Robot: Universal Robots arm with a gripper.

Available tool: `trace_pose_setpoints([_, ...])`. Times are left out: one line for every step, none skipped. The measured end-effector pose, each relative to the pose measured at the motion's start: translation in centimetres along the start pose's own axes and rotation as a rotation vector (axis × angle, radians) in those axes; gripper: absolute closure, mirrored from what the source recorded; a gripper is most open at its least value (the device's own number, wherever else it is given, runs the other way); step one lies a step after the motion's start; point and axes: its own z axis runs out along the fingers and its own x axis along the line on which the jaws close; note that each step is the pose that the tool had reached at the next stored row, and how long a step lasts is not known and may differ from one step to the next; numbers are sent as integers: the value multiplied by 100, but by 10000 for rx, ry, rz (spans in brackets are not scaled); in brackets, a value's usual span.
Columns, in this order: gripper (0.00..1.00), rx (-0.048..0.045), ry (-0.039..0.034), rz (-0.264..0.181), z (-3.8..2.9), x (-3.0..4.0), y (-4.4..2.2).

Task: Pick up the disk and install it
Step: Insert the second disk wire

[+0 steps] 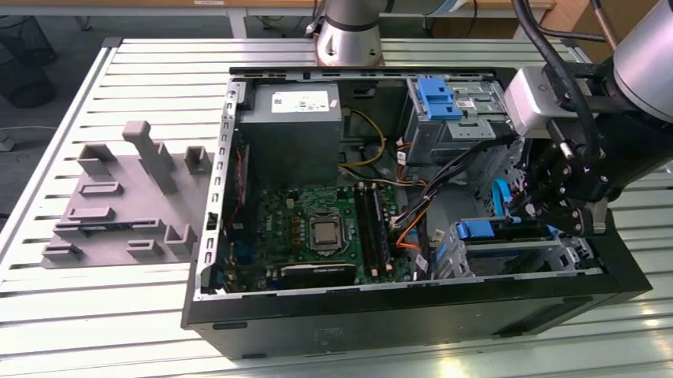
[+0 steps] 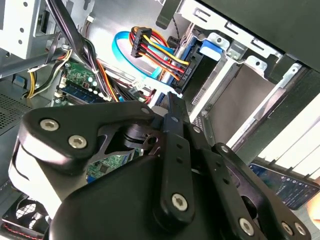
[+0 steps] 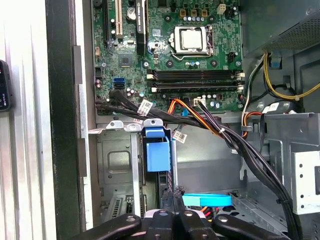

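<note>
Disk [image 1: 487,230] with blue carrier seated in the lower drive cage [image 1: 526,256] of the open computer case [image 1: 399,307], gripper [image 1: 552,206] just above it, jaws shut.

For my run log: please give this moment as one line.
gripper at drive cage | disk inside cage | cables beside

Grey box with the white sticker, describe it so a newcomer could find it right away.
Find the open computer case on the slatted table. Inside, just above the green motherboard in the exterior view, sits the grey box. It is the one closed metal block with a white sticker; the drive cages on the exterior view's right are open frames with blue brackets.
</note>
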Motion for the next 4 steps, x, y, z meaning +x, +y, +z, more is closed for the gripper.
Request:
trace_pose_setpoints([89,-1,1,1,0,0,0])
trace_pose_setpoints([89,-2,0,0,0,0,0])
trace_pose_setpoints([89,-2,1,1,0,0,0])
trace_pose_setpoints([89,-3,1,1,0,0,0])
